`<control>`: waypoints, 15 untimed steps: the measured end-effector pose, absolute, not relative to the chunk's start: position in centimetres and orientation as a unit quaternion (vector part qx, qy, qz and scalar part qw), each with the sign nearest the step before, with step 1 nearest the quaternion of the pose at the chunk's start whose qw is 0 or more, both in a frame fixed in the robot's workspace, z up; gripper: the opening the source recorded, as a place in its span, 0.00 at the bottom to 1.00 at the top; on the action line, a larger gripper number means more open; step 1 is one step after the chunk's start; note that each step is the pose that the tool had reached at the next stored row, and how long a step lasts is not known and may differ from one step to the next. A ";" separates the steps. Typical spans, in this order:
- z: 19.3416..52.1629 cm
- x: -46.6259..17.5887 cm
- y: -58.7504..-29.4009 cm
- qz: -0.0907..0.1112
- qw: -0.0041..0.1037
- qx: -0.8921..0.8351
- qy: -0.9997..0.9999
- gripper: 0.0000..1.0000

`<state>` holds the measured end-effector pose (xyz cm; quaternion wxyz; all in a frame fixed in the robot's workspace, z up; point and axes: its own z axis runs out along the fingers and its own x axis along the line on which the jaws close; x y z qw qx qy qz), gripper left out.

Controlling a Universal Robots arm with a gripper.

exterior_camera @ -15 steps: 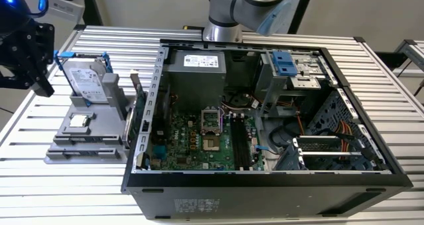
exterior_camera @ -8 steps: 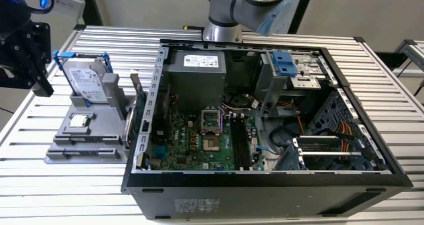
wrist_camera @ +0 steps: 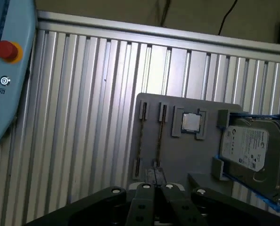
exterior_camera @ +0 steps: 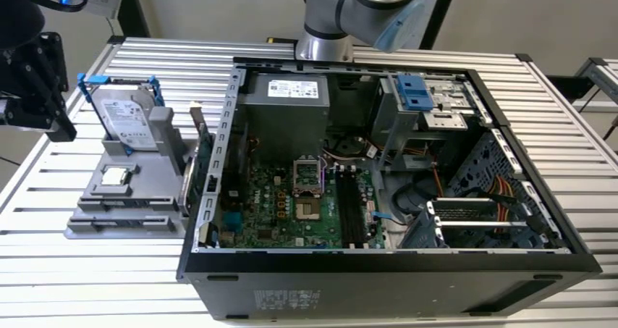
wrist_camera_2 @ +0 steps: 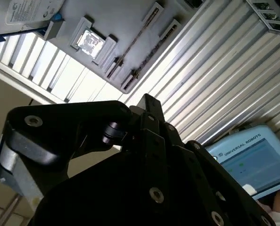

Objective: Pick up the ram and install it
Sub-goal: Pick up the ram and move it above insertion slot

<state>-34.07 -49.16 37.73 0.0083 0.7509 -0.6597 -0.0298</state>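
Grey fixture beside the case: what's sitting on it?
On the grey fixture: the hard drive in its blue frame, the processor chip, and the ram edge-on in a slot. In the first wrist view, the gripper hides part of one edge.

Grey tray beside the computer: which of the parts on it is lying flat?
The small square silver processor chip: it lies flat. The hard drive stands upright, and the two thin ram sticks sit on edge.
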 end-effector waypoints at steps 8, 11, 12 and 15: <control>37.7 -34.1 -49.2 -0.030 0.008 0.754 -0.656 0.00; 37.7 -34.1 -49.2 -0.030 0.008 0.754 -0.656 0.00; 37.7 -34.1 -49.2 -0.030 0.008 0.754 -0.656 0.00; 37.7 -34.1 -49.2 -0.030 0.008 0.754 -0.656 0.00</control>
